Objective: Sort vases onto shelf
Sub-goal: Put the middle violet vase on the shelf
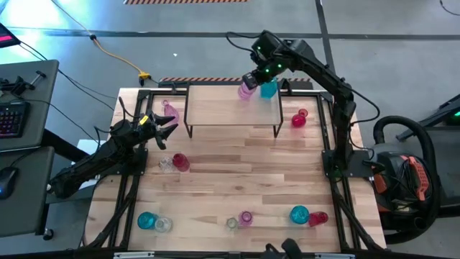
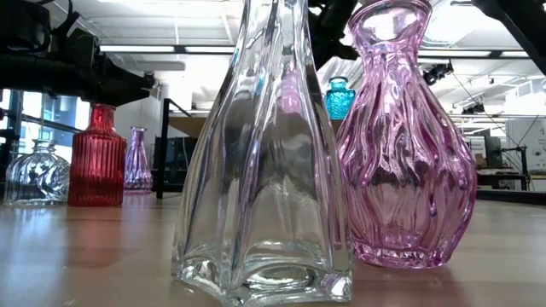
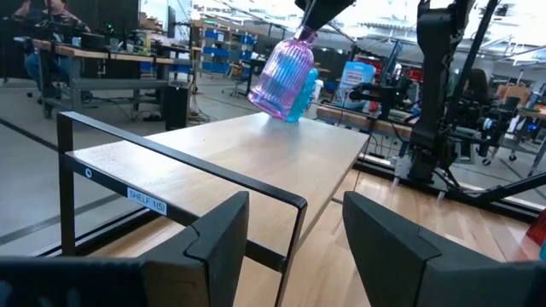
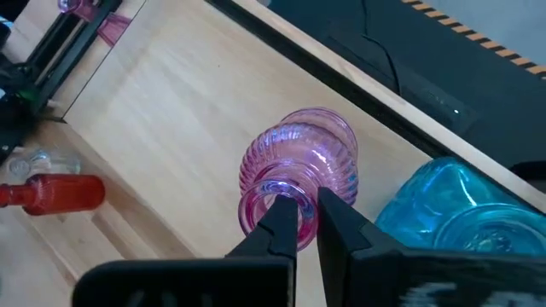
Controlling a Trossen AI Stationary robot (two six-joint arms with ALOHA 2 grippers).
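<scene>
So far, on shelf (image 1: 215, 108): only the blue vase (image 1: 269, 89), beside the right claw (image 1: 248, 83).
Right claw: pinching a pink vase (image 1: 246, 90) by its rim.
Left claw (image 1: 167, 126): spread, empty.
Left: other vases on the tabletop (image 1: 230, 180).

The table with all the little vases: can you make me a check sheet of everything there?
Surface: plank table, bare wood.
Job's things: shelf holds a teal vase; other vases stand scattered on the table, such as a red vase.
Clutter: nothing seen.
Grippers: right gripper shut on the pink vase, tilted over the shelf beside the teal one; left gripper open, at the shelf's left end.
Cables: yellow cable on the floor.
Surroundings: desk with keyboard, lab benches behind.
</scene>
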